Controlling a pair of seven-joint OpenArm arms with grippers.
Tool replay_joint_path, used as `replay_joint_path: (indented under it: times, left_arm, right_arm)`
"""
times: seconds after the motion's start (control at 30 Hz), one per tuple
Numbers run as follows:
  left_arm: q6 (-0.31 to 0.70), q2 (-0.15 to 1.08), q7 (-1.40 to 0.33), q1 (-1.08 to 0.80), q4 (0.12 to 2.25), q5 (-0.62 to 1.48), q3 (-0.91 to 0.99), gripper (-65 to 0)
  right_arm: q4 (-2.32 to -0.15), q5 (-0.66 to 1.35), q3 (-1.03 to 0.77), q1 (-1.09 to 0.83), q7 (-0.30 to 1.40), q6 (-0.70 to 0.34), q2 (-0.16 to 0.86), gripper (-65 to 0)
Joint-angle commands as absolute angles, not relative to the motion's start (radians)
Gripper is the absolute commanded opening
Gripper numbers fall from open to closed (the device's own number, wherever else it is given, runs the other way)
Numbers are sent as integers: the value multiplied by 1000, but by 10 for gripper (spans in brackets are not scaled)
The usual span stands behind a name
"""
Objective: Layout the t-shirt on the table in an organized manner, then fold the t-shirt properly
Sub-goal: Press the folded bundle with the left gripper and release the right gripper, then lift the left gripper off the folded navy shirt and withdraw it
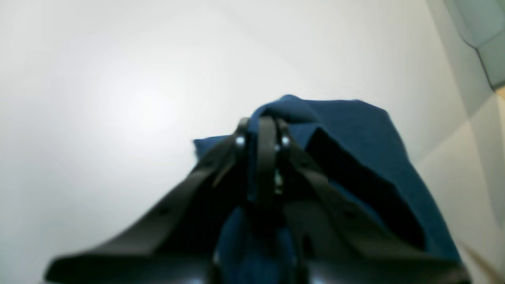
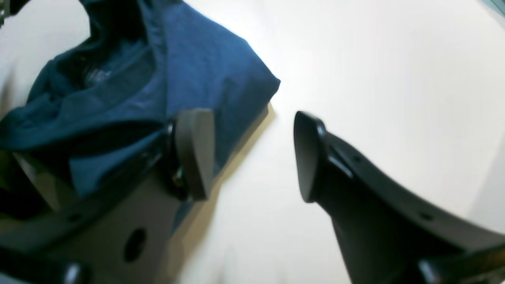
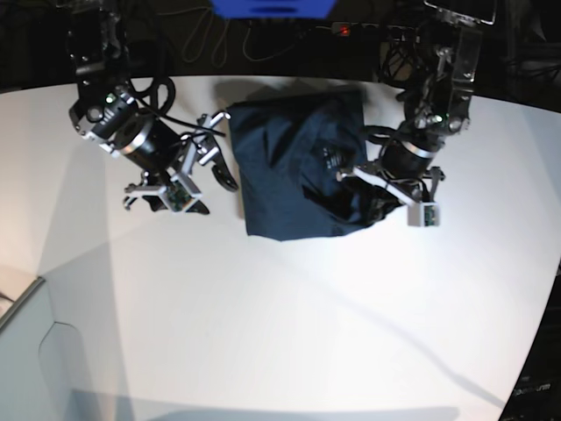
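Note:
The dark navy t-shirt (image 3: 289,167) lies bunched in a rough rectangle at the far middle of the white table (image 3: 280,333). My left gripper (image 3: 361,198) is at the shirt's right edge. In the left wrist view the left gripper (image 1: 268,124) is shut, with a raised fold of the t-shirt (image 1: 355,130) pinched between its fingers. My right gripper (image 3: 217,154) sits at the shirt's left edge. In the right wrist view the right gripper (image 2: 250,156) stands open over bare table (image 2: 375,79). One of its fingers (image 2: 195,154) overlaps the edge of the t-shirt (image 2: 197,67), and nothing is between the fingers.
A blue object (image 3: 272,7) and cables lie behind the table's far edge. The table's curved edge and a grey floor panel (image 3: 26,351) show at the lower left. White tabletop spreads in front of the shirt.

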State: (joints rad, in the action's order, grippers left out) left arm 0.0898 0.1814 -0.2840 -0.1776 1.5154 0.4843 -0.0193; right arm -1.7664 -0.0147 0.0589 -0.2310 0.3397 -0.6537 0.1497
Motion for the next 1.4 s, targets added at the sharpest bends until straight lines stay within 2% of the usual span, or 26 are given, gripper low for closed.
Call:
replay_joint_path:
  times: [0.0,0.1,0.17,0.3,0.37,0.43,0.47,0.6,0.8,1.1,1.17,1.37]
  left_arm:
    - [99,186,-259,-170,1537,492,1,-635]
    - [104,186,-259,-174,1532,496,41,-604]
    - [104,194,-260,-174,1526,532,53,-524]
    - [104,222,-260,-177,1495,628,53,-294]
    - [104,237,-260,-177,1486,679,51,-201]
    - [104,257,-260,-186,1492,740,53,-138]
    - [104,272,-260,-211,1497,777,53,-126]
    - [104,306,-260,-303,1578,905,45,-126]
    - [104,289,-259,-433,1643,915,24,-126]
    - [104,277,-255,-438,1587,914,-64,-131]
    - [104,277,-255,-438,1584,914,-71,-170]
    - [104,283,-254,-447,1583,915,-65,-416]
  right_arm:
    - [-1774,1,56,-223,311,-657,154,-324]
    - [-1745,1,56,-217,311,-657,154,-324]
    - [-1730,1,56,-217,311,-657,153,-324]
    - [-1718,1,58,-217,311,-657,151,-324]
    - [-1718,1,59,-217,311,-657,150,-324]
    - [-1718,1,59,-216,311,-657,150,-324]
    - [-1719,1,59,-216,309,-657,150,-324]
    - [-1721,1,58,-216,309,-657,151,-324]
    - [-1721,1,58,-216,309,-657,151,-324]
    - [-1721,1,58,-214,309,-657,150,-324]
    - [-1721,1,58,-216,311,-657,151,-324]
    - [-1721,1,58,-223,311,-657,154,-324]
